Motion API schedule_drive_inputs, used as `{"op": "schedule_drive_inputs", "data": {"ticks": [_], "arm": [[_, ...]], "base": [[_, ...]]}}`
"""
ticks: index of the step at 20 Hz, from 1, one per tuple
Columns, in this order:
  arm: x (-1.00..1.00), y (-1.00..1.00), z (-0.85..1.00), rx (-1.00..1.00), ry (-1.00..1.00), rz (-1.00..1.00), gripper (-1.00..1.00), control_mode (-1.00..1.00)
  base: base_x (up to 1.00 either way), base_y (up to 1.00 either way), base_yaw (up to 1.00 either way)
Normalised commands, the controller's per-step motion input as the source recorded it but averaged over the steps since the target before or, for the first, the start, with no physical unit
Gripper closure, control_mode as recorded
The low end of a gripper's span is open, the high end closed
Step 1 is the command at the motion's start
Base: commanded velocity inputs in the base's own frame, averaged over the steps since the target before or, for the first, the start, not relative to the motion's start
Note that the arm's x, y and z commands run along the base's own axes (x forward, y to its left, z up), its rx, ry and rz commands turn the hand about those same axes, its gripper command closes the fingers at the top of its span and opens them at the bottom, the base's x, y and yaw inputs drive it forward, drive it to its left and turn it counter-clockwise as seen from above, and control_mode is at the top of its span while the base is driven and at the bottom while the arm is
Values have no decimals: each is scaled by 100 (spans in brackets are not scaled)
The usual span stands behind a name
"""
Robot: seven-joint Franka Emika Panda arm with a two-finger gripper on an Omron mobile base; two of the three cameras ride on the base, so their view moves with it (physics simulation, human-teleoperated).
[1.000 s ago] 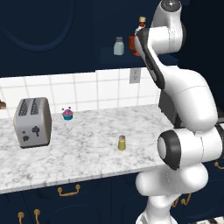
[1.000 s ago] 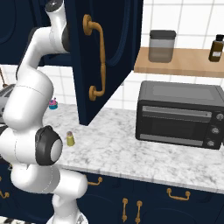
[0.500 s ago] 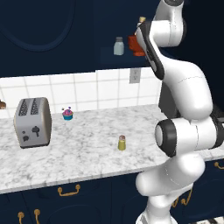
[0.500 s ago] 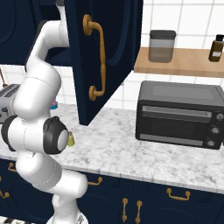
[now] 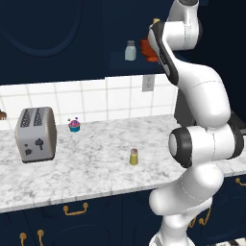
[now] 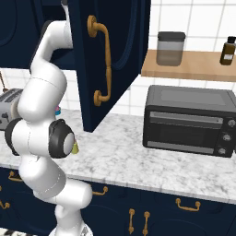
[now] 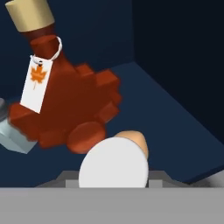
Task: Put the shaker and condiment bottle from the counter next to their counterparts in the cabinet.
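Note:
Seen from above in the hand view, the peach-orange condiment bottle [image 7: 136,143] with its whitish cap sits in my gripper [image 7: 113,177], which is shut on it. It hangs just over the dark shelf of the cabinet [image 7: 170,127], close beside the dark red leaf-shaped bottle [image 7: 65,105]. The pale grey-blue shaker [image 7: 11,136] peeks in at the left edge. From the left base, my forearm hides the hand up at the shelf, next to the red bottle [image 5: 146,50] and the grey-blue shaker [image 5: 129,50]. The yellow-green shaker [image 5: 134,156] stands on the counter [image 5: 91,173].
A silver toaster [image 5: 35,134] and a small pink cupcake [image 5: 74,125] stand on the left of the counter. The open navy cabinet door [image 6: 115,60] hangs beside my arm. A black toaster oven [image 6: 186,120] sits under a wooden shelf [image 6: 193,69] with a jar and a brown bottle.
The arm's elbow and lower links have swung to the right, closer to the cabinet door. The hand has stayed up at the shelf and the grip has not changed.

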Motion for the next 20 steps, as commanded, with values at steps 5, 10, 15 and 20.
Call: {"op": "schedule_drive_inputs", "data": {"ticks": [5, 10, 15, 20], "arm": [[34, 0, -12, 0, 0, 0, 100, -100], [28, -1, -10, 0, 0, 0, 100, -100], [4, -1, -30, 0, 0, 0, 100, -100], [1, 0, -32, 0, -1, 0, 100, -100]], "base": [[0, 0, 0], [0, 0, 0], [0, 0, 0], [0, 0, 0]]}}
